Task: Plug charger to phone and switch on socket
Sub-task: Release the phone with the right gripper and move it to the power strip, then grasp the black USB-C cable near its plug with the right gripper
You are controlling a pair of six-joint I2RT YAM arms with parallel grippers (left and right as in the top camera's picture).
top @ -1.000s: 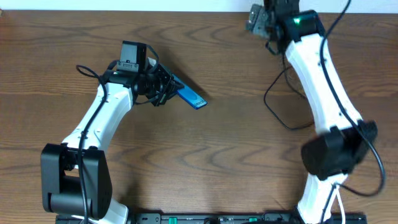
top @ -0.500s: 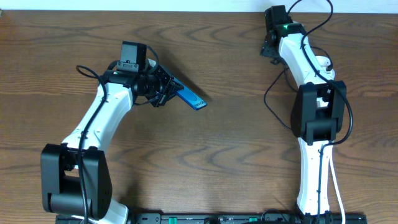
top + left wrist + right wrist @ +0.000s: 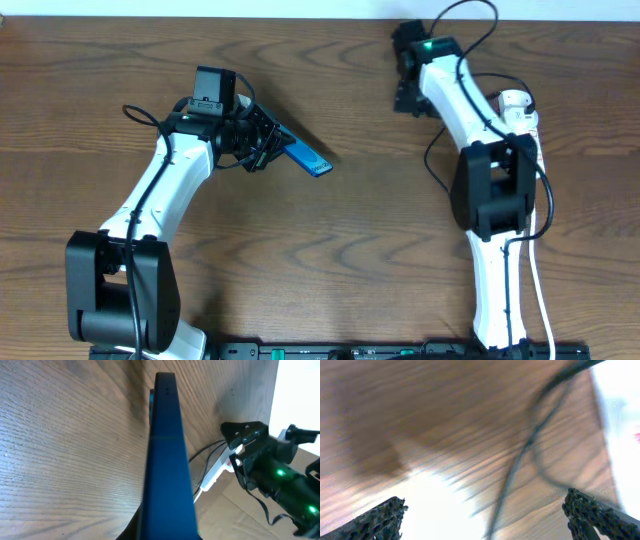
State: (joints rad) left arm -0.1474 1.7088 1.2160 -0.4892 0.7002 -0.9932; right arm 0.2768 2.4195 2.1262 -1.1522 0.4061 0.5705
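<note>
Left gripper is clenched on the phone, which sits at about 10 o'clock on the table and juts from the fingers toward 4 o'clock, raised at a tilt. From the left wrist I see it edge-on: a slim, smooth dark-blue slab with a straight rim. Right gripper is released, with its rough black pads wide apart over the wood at about 1 o'clock. The charger is a thin black cable, blurred, curving under that gripper and untouched. The socket, white glossy plastic, lies at 2 o'clock, partly behind the right arm. The table is brown wood with a bold grain, and a pale wall runs along 12 o'clock.
</note>
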